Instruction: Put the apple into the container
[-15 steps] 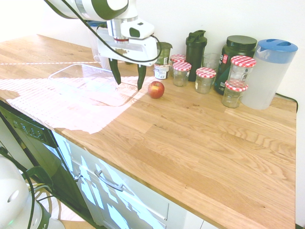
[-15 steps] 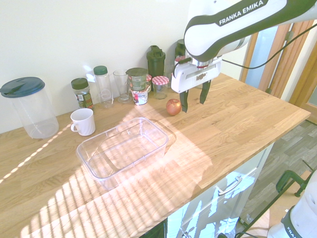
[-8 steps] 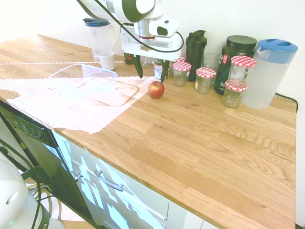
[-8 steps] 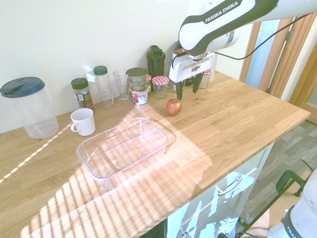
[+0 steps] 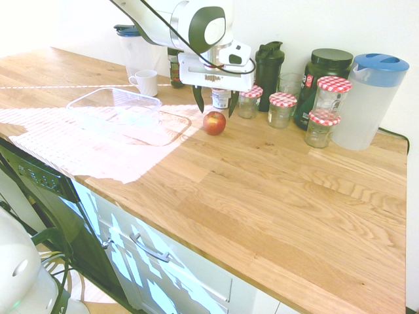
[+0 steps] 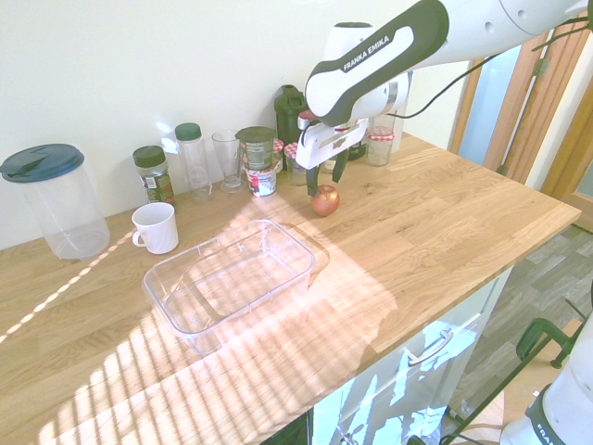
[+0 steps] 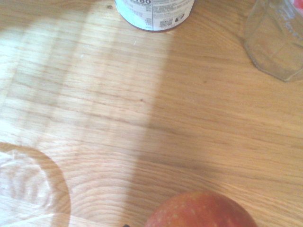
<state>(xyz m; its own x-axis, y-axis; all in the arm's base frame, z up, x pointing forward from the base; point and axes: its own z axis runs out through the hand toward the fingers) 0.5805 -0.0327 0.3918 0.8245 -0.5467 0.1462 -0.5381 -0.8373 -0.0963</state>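
Hovering open claw [image 5: 214, 104] over one apple [image 5: 214, 122], one container [image 5: 114, 106] apart

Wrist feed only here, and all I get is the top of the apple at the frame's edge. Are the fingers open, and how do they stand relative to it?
Observer: The gripper is open, pointing down, one finger on each side of the apple, tips about level with its top. It is not gripped.
Operator: Where is the container?
Observer: The container stands apart from the apple on the sunlit counter, and it is empty.
Operator: Anything near the container?
Observer: A white mug stands on the wall side of it, clear of a straight path from the apple.
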